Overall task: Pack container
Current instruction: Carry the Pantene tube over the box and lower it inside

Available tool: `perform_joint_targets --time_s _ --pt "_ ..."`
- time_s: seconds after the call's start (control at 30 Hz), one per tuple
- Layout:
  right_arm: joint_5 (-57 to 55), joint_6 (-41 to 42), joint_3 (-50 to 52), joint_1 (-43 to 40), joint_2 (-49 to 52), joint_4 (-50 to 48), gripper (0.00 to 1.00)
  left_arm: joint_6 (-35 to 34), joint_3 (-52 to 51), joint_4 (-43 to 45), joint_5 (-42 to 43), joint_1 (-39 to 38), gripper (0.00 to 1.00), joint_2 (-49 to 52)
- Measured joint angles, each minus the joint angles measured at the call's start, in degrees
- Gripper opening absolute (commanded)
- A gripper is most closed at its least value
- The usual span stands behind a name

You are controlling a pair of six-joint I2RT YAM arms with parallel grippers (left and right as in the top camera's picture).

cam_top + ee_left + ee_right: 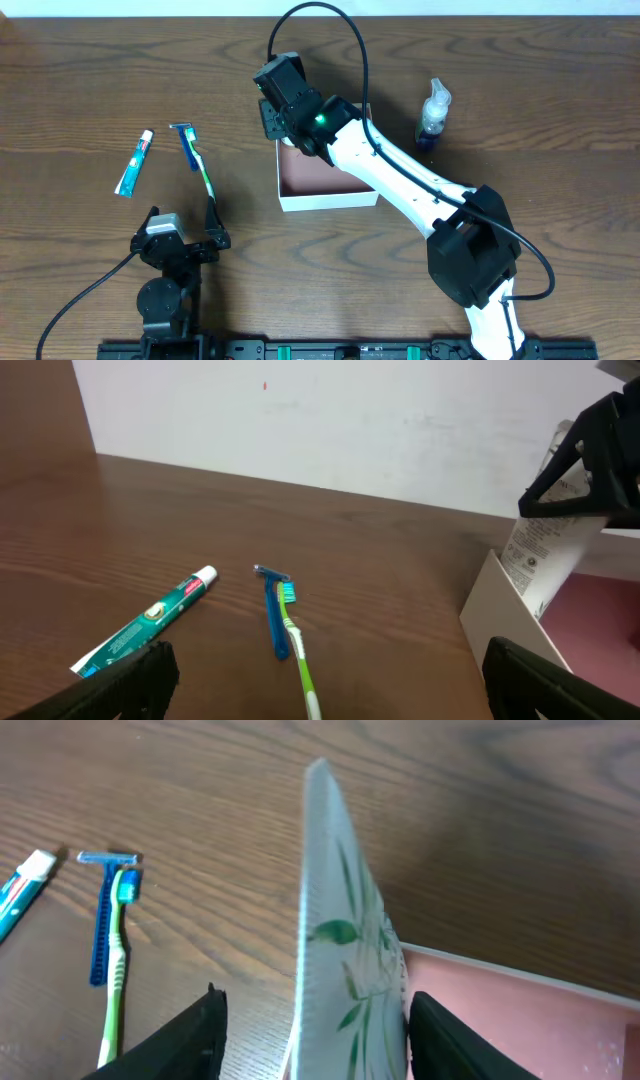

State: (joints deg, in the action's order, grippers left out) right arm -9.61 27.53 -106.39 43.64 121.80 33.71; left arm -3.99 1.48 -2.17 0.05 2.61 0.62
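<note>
The container [330, 200] is a shallow white-walled box with a pink floor; its wall shows in the left wrist view [500, 610] and its floor in the right wrist view [520, 1020]. My right gripper [272, 118] [315, 1030] is shut on a white tube with green leaves [345, 940] [540, 555], held over the container's far left corner. My left gripper [183, 228] [330, 690] is open and empty, raised near the handle end of a green toothbrush [205, 180] [298, 655].
A blue razor [186, 143] [272, 610] lies beside the toothbrush head. A toothpaste tube [133, 164] [145, 620] lies to their left. A spray bottle [432, 115] stands right of the container.
</note>
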Motion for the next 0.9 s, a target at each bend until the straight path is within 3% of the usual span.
perform_joint_targets --time_s 0.33,0.7,0.9 --pt "-3.91 6.56 -0.02 0.0 -0.02 1.9 0.48 -0.02 0.0 0.0 0.0 0.0 0.98 0.0" --pt "-5.62 14.01 -0.02 0.22 -0.02 2.47 0.29 0.0 0.0 0.0 0.0 0.0 0.98 0.0" --pt "-6.12 15.8 -0.02 0.33 -0.02 2.67 0.29 0.0 0.0 0.0 0.0 0.0 0.98 0.0"
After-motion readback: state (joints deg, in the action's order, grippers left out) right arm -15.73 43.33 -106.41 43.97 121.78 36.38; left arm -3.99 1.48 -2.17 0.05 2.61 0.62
